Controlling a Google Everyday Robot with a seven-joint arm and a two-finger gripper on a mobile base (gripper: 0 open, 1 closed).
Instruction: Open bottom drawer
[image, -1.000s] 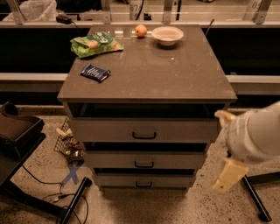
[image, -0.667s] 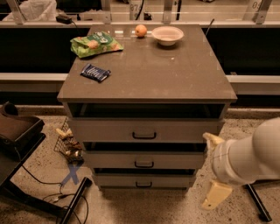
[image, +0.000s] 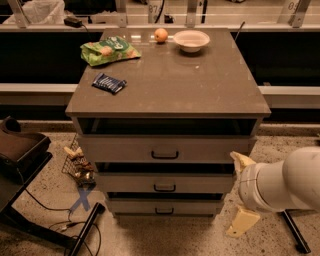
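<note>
The robot's hand, fingers apart, hangs at the cabinet's right near corner, just right of the middle drawer of three, well above the floor.

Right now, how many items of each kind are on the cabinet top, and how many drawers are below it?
green snack bag: 1
blue packet: 1
orange fruit: 1
white bowl: 1
drawers: 3, including the bottom drawer
Total: 7
The gripper hangs open, right of the drawers.
</note>
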